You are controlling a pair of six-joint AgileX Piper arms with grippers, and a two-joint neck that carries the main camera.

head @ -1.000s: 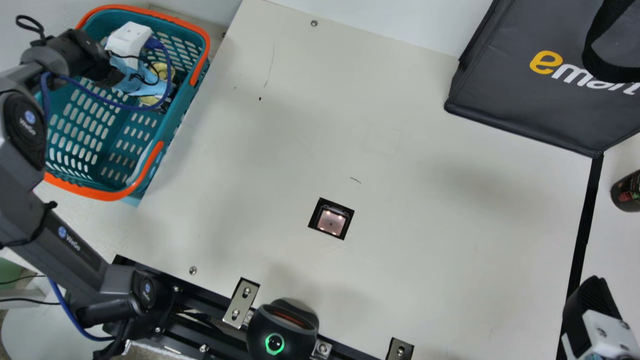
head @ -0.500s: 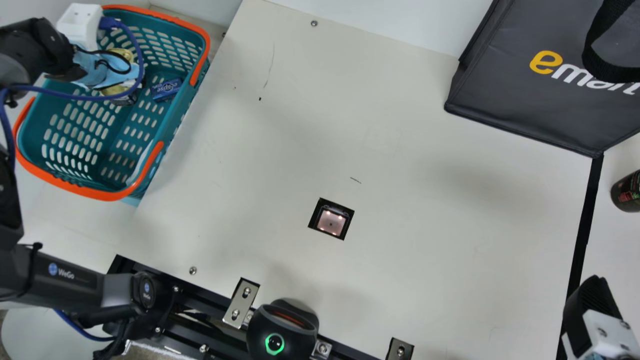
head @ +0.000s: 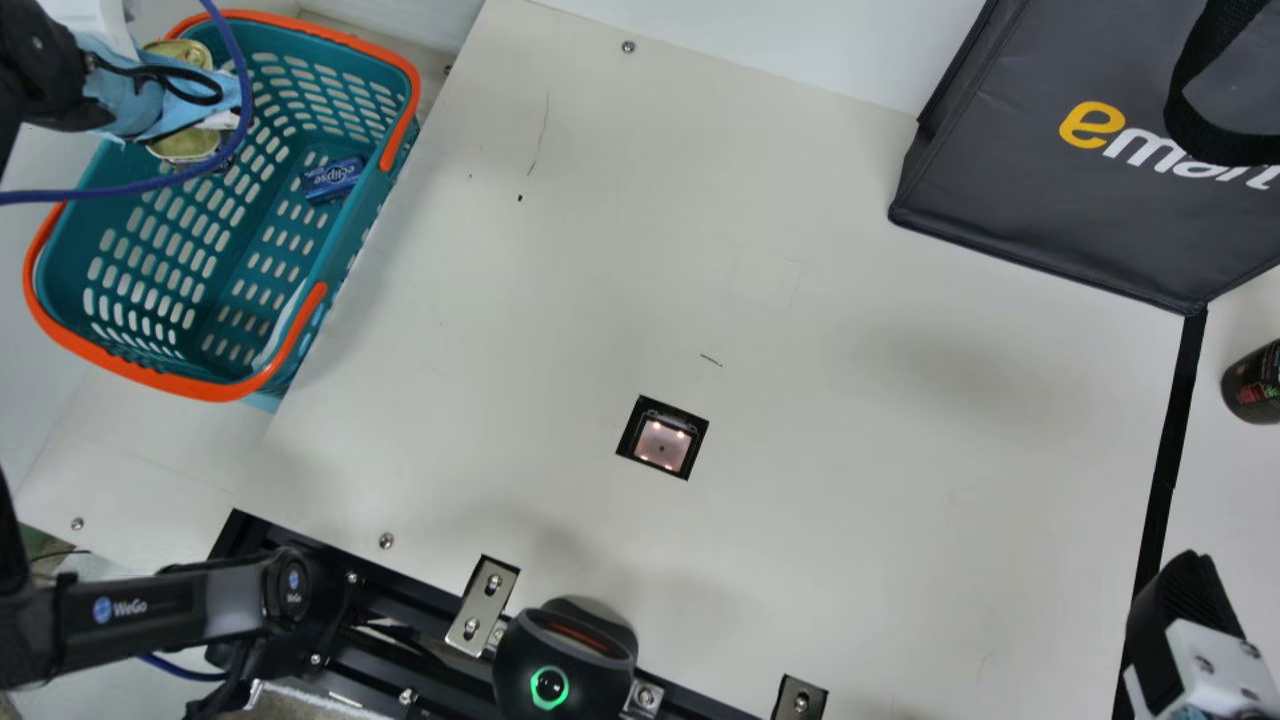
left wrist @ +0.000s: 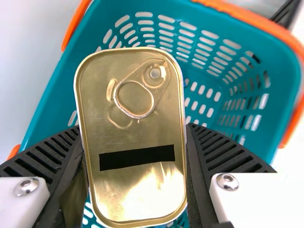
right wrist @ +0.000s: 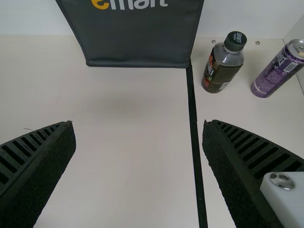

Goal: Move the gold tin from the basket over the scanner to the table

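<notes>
1. Main view: the tin (head: 188, 146) is over the basket's (head: 150, 378) far-left part, its long axis roughly near to far. The scanner (head: 662, 443) lies right of the basket and nearer the robot; the coming carry must, I judge, cross that way.
2. Left wrist view: the left gripper (left wrist: 133, 131) has the tin clamped between its fingers by the long sides, ring-pull face towards the camera, over the basket.
3. Right wrist view: the right gripper (right wrist: 138, 122) is wide apart with nothing between, well apart from the basket; the left is nearer.
</notes>
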